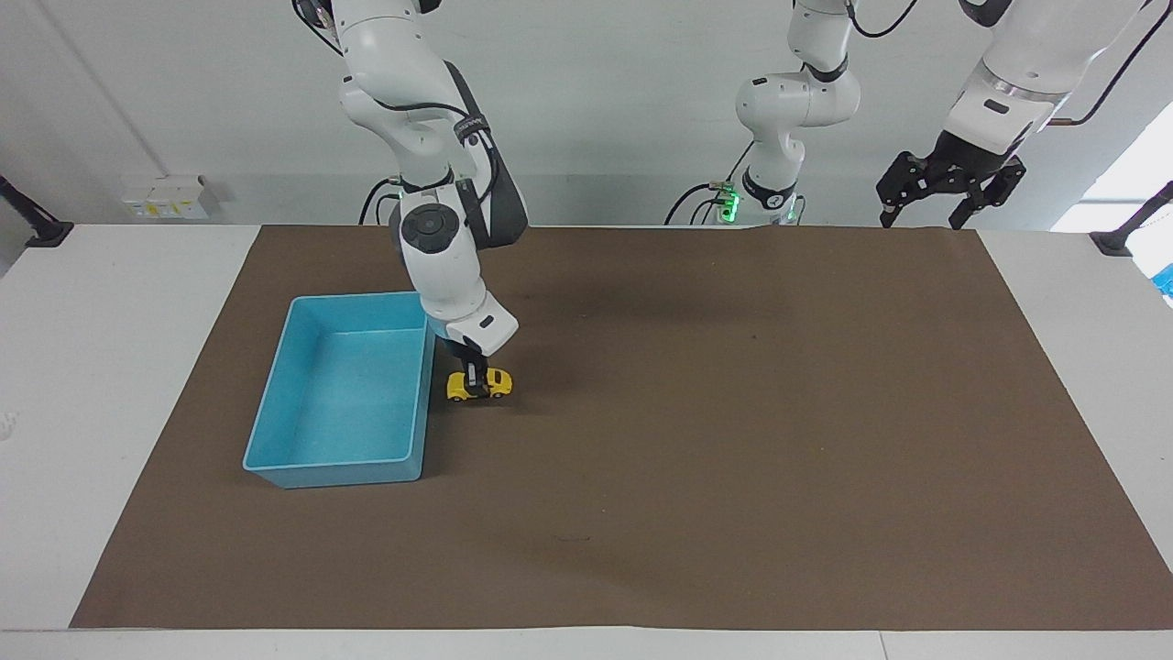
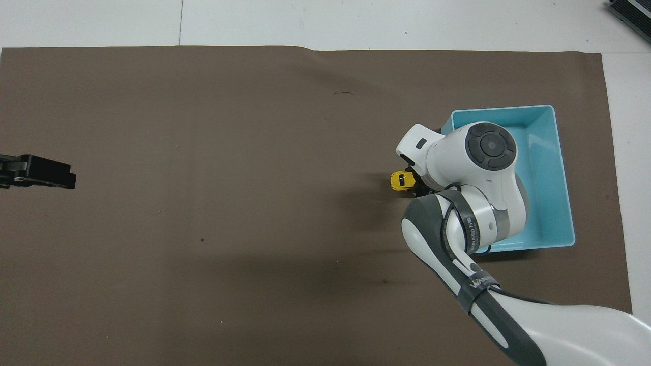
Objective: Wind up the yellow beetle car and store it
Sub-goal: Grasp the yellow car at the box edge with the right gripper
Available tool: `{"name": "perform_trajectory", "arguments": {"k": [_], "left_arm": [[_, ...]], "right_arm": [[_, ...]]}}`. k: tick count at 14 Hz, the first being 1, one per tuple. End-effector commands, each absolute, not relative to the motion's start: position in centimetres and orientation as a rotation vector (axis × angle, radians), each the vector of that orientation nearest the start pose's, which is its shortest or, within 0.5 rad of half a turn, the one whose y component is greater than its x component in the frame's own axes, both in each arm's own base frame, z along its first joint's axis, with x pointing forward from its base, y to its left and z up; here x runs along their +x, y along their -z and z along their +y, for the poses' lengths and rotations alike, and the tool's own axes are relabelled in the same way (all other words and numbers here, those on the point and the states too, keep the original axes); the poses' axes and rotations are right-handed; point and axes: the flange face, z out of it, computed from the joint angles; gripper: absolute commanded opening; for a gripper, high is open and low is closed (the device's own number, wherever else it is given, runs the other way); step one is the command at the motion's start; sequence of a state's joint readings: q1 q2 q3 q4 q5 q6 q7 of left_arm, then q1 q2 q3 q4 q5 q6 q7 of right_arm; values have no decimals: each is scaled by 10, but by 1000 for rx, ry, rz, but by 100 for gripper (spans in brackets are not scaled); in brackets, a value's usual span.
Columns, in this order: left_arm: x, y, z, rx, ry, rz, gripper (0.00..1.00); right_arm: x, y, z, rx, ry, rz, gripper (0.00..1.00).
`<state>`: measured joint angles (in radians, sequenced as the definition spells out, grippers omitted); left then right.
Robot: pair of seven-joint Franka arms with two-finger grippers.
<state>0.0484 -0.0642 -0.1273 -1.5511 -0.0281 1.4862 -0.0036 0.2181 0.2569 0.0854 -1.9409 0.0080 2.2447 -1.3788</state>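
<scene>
A brown mat (image 1: 696, 412) covers the counter (image 1: 110, 367). On it, toward the right arm's end, sits a blue bin (image 1: 341, 394). The right end effector (image 1: 474, 380) is down just beside the bin, clamped on the yellow car (image 1: 480, 386), which is lifted off the mat. The left end effector (image 1: 948, 188) waits, wide apart, above the mat's edge at its own end.

— What covers the table (image 1: 119, 367)?
— A brown mat (image 1: 733, 440), spread across most of the white top.
— And on the mat?
— An open blue bin (image 1: 275, 431), rectangular, standing toward the right arm's end. A white socket strip (image 1: 169, 197) sits on the wall.
</scene>
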Motion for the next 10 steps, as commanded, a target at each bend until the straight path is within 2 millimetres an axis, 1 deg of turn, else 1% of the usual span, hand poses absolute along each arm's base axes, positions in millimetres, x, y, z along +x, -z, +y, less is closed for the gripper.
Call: {"name": "perform_trajectory", "arguments": {"k": [1,2,5,6,10], "left_arm": [[519,-663,-42,-3170,-15,129,100],[519,-663,-42,-3170,-15,129,100],[519,-663,-42,-3170,-15,129,100],[519,-663,-42,-3170,-15,129,100],[519,-663,-42,-3170,-15,129,100]], "right_arm": [[591,-377,183,2138,-75,2314,3],[592,-384,183,2136,-75,2316,3],[590,-394,181,2144,-66,2315,3],[590,-394,179,2144,-62,2314,3],[587,-409,169,2152,-53,2309,3]]}}
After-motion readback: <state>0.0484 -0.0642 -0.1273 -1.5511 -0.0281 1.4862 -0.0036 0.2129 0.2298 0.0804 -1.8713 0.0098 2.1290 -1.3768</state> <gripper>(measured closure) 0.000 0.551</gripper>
